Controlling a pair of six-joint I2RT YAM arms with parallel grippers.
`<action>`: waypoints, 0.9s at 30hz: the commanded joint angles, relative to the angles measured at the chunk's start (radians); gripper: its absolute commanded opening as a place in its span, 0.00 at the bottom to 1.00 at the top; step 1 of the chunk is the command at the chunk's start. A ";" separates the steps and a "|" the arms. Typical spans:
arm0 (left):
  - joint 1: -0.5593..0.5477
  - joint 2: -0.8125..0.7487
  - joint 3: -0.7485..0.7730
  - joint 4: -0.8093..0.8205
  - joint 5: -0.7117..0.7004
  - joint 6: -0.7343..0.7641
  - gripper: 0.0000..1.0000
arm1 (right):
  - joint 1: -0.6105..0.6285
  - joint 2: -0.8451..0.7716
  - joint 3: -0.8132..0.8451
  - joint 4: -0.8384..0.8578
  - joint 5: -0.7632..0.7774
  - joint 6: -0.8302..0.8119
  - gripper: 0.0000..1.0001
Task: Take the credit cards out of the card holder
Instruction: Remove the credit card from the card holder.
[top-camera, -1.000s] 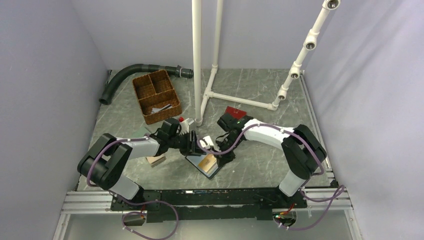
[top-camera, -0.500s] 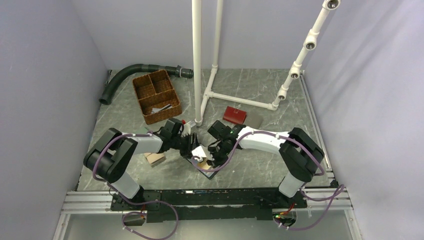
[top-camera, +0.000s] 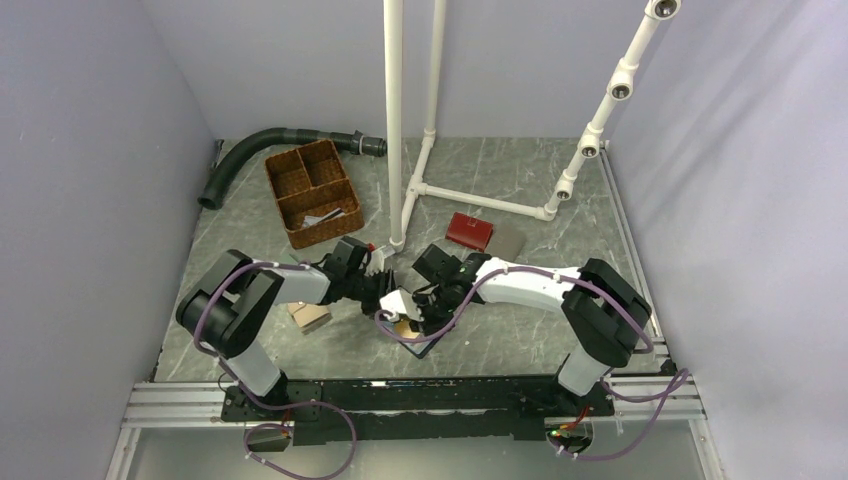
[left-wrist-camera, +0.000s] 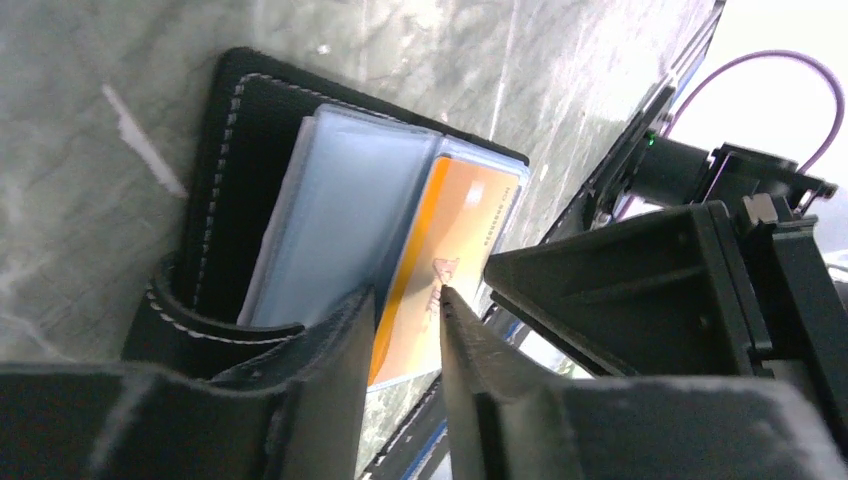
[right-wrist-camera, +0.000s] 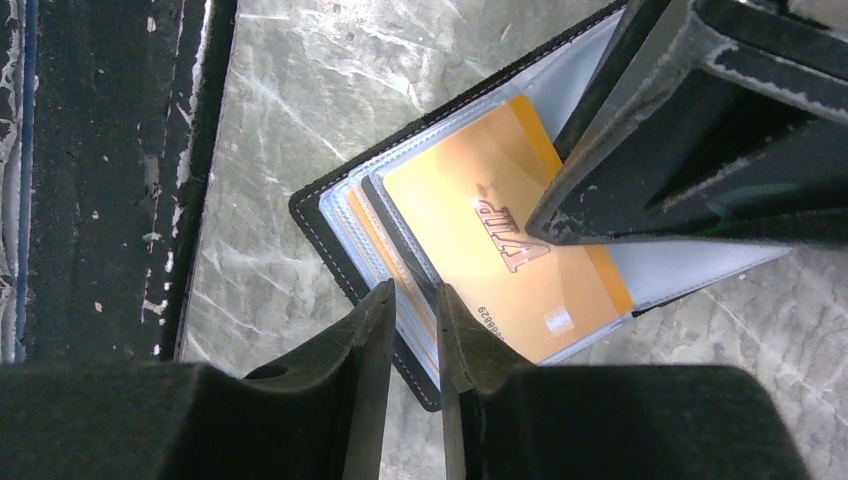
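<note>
The card holder (top-camera: 412, 335) lies open on the table between both arms, black-edged with a light blue panel (left-wrist-camera: 335, 215). An orange-yellow credit card (right-wrist-camera: 500, 235) lies on top of it and also shows in the left wrist view (left-wrist-camera: 455, 250). A dark card (right-wrist-camera: 393, 232) shows as a thin edge beside it. My left gripper (left-wrist-camera: 405, 300) is down on the holder with its jaws a narrow gap apart and its fingertip (right-wrist-camera: 548, 225) on the orange card. My right gripper (right-wrist-camera: 415, 292) hovers over the holder's edge by the dark card, jaws narrowly apart, with nothing visibly held.
A wicker basket (top-camera: 312, 192) and a black hose (top-camera: 255, 148) are at the back left. A white pipe frame (top-camera: 470, 200) stands behind. A red wallet (top-camera: 468, 230) and a grey wallet (top-camera: 510, 240) lie back right, a beige wallet (top-camera: 310, 318) left. The black front rail (right-wrist-camera: 110, 180) is near.
My right gripper has moved slightly down over the card holder, uncovering more of the red wallet behind it. My left gripper has shifted slightly toward the front and stays on the holder.
</note>
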 joint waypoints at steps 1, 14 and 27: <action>-0.018 0.056 -0.003 -0.057 -0.014 0.013 0.27 | -0.004 0.047 -0.041 0.160 0.140 -0.005 0.26; 0.003 -0.034 -0.013 -0.024 0.006 -0.028 0.00 | -0.033 0.013 -0.077 0.141 0.153 0.017 0.32; 0.011 -0.236 -0.130 0.046 -0.126 -0.097 0.00 | -0.225 -0.029 -0.034 0.035 -0.119 0.134 0.47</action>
